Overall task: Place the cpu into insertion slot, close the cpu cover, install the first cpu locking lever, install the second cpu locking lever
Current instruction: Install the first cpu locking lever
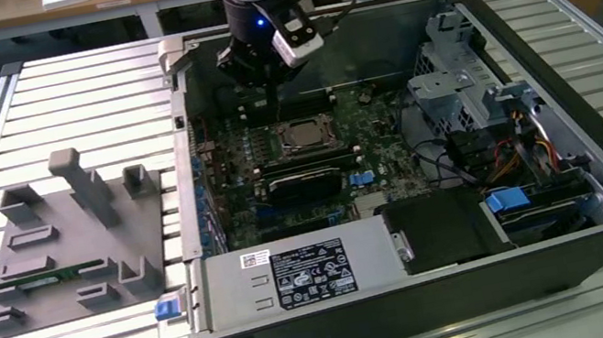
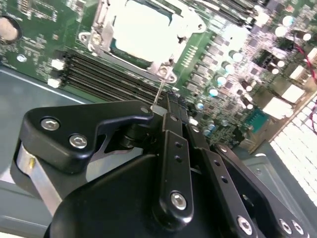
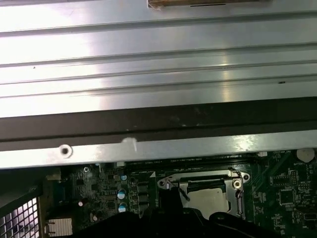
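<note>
The cpu (image 2: 141,32) lies in the insertion slot (image 1: 284,131) on the green board, its silvery top showing through the window of the cpu cover (image 2: 190,22), which lies flat over it. In the first wrist view the cpu (image 3: 212,199) sits inside the cover frame (image 3: 198,174). A thin metal locking lever (image 2: 158,93) rises from the socket's corner up to my fingertips. My gripper (image 2: 161,110) looks shut on the lever's end. In the exterior view the gripper (image 1: 261,92) hangs just behind the socket, inside the open case.
Long black memory slots (image 2: 99,72) run beside the socket. A black fan shroud (image 1: 307,182), a power supply (image 1: 295,277) and drive cages (image 1: 451,96) crowd the case. The case wall (image 3: 148,119) stands close by. A grey fixture (image 1: 65,238) sits on the slatted table.
</note>
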Controlling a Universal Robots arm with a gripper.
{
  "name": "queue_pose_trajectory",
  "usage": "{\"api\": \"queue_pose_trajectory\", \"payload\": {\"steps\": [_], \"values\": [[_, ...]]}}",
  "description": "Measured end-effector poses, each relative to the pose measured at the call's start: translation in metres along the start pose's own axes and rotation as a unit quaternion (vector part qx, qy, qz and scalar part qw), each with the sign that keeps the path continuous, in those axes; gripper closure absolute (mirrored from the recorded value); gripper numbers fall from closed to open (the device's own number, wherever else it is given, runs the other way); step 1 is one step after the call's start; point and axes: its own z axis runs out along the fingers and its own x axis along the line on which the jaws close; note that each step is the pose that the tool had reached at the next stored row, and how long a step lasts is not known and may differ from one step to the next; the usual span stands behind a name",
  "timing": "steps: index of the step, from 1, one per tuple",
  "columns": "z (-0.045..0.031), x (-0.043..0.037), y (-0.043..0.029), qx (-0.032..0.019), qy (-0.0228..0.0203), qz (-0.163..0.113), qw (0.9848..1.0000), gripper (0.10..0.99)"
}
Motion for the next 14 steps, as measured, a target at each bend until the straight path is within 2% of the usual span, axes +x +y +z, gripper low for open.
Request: {"api": "queue_pose_trajectory", "payload": {"steps": [5, 7, 8, 10, 11, 14], "values": [[0.0024, -0.0159, 0.0014, 0.0001, 0.0011, 0.0, 1.0, 0.984], [0.0033, -0.0181, 0.0016, -0.0001, 0.0011, 0.0, 1.0, 0.984], [0.0035, -0.0181, 0.0015, -0.0016, 0.0013, 0.0, 1.0, 0.984], [0.0043, -0.0181, 0.0015, -0.0125, 0.0023, 0.0, 0.9999, 0.984], [0.005, -0.0182, 0.0016, -0.0157, 0.0025, -0.001, 0.9999, 0.984], [0.0079, -0.0194, 0.0017, -0.0158, 0.0021, -0.007, 0.9998, 0.984]]}}
